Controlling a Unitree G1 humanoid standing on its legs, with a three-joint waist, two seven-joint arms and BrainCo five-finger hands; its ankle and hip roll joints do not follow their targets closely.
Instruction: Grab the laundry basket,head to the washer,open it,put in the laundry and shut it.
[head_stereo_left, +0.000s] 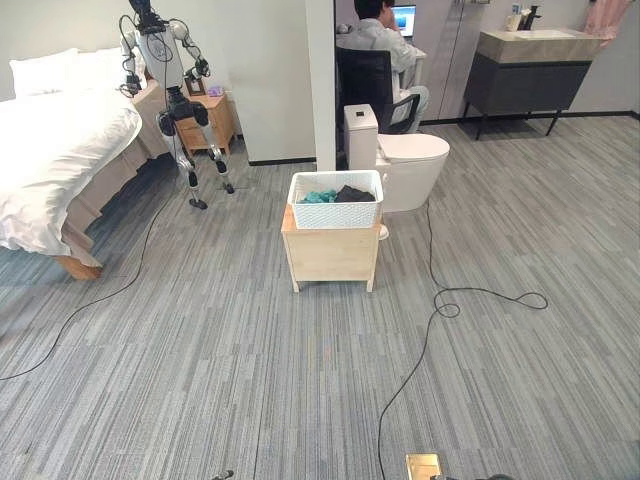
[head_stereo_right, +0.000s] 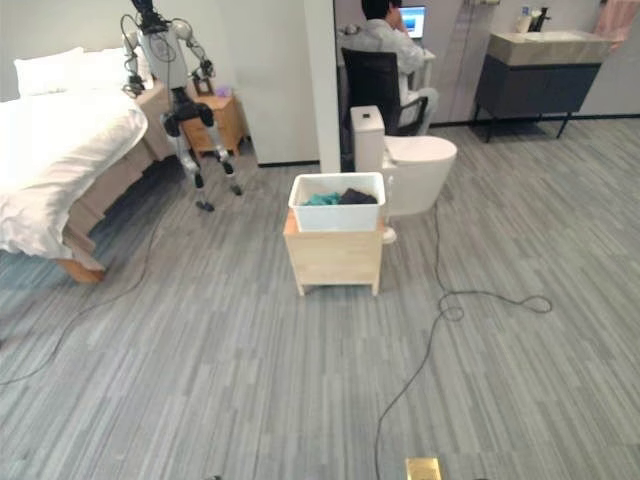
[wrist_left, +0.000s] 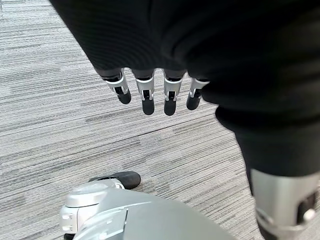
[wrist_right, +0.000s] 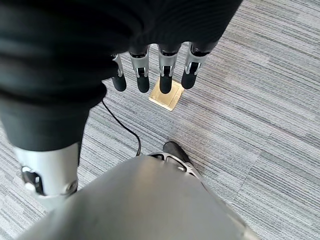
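A white laundry basket (head_stereo_left: 335, 203) with teal and dark clothes (head_stereo_left: 337, 194) in it stands on a low wooden stand (head_stereo_left: 331, 254) in the middle of the room, some way ahead of me. My left hand (wrist_left: 150, 87) hangs over the grey carpet with relaxed fingers and holds nothing. In its wrist view my right hand (wrist_right: 155, 70) also hangs with fingers relaxed, over a brass floor plate (wrist_right: 166, 95).
A white toilet (head_stereo_left: 405, 160) stands right behind the basket beside a white wall pillar (head_stereo_left: 320, 80). A bed (head_stereo_left: 55, 150) and another humanoid robot (head_stereo_left: 170, 90) are at the left. A person (head_stereo_left: 380, 45) sits at a desk behind. A cable (head_stereo_left: 440, 300) runs over the floor.
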